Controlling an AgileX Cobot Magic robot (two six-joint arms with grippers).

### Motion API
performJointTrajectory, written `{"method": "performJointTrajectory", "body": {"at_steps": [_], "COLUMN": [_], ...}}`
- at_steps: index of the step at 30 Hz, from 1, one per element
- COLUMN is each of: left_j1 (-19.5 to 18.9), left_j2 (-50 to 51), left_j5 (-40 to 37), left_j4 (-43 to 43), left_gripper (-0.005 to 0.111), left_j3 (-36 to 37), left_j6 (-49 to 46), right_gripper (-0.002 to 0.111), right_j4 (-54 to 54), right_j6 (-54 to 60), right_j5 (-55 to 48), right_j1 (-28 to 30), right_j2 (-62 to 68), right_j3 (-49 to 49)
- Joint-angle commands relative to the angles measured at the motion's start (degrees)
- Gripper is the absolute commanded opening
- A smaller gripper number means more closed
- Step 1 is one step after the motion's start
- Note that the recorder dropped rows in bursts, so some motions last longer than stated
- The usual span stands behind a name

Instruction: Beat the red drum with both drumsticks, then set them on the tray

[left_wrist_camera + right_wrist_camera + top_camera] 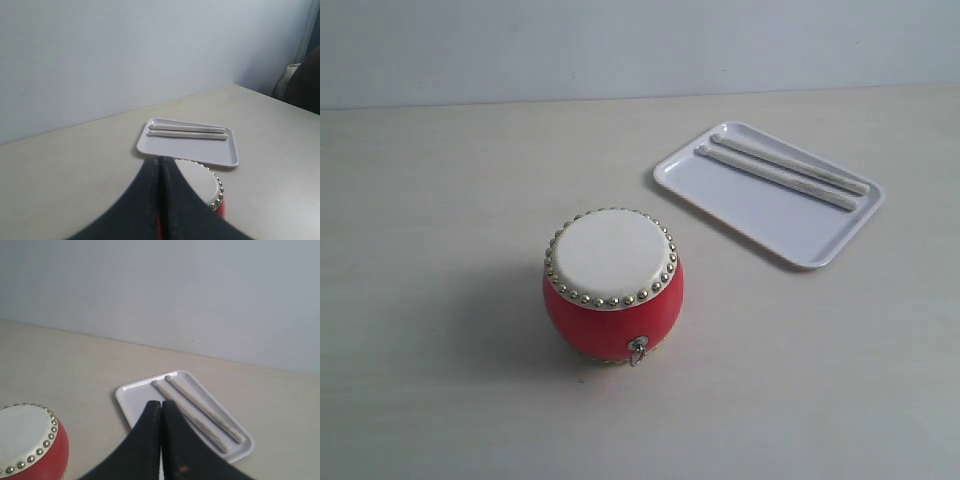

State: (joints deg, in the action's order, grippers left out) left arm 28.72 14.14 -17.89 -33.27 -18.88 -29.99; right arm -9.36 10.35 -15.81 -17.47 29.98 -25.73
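Observation:
The red drum (612, 288) stands upright near the middle of the table, its cream skin ringed with metal studs and a small metal ring on its front. Behind it to the right lies the white tray (750, 208), and both drumsticks (775, 177) rest side by side in it. Neither arm shows in the exterior view. My left gripper (161, 161) is shut and empty, with the drum (202, 185) partly hidden behind its fingers and the tray (187, 150) beyond. My right gripper (161, 403) is shut and empty, held well above table height, short of the tray (137, 400), with the drumsticks (200, 412) beyond it.
The pale tabletop (440, 200) meets a plain light wall (620, 40) at the back. A dark object (306, 82) stands past the table's far corner in the left wrist view.

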Motion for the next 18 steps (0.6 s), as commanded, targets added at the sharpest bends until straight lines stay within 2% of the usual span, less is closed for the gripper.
{"method": "performJointTrajectory", "body": {"at_steps": [1,8,11,14,18], "left_j1": [-0.1,-0.1,-0.5,-3.4,-10.5], "left_j2": [-0.1,-0.1,-1.5,-3.4,-5.2], "left_j5": [-0.1,-0.1,-0.1,-0.1,0.5], "left_j4": [0.2,0.2,3.7,3.5,4.4], "left_gripper": [0.0,0.0,0.0,0.0,0.0], "left_j3": [0.3,0.3,0.3,0.3,0.6], "left_j6": [0.3,0.3,0.2,0.4,0.1], "right_gripper": [0.0,0.0,0.0,0.0,0.0], "right_j4": [-0.1,-0.2,-0.2,-0.2,-0.2], "right_j6": [-0.2,-0.2,-0.2,-0.2,-0.2], "right_j5": [0.8,0.8,0.8,0.8,0.8], "right_j1": [0.2,0.2,0.2,0.2,0.2], "right_j2": [-0.3,-0.2,-0.2,-0.2,-0.2], "right_j3": [0.2,0.2,0.2,0.2,0.2]}}
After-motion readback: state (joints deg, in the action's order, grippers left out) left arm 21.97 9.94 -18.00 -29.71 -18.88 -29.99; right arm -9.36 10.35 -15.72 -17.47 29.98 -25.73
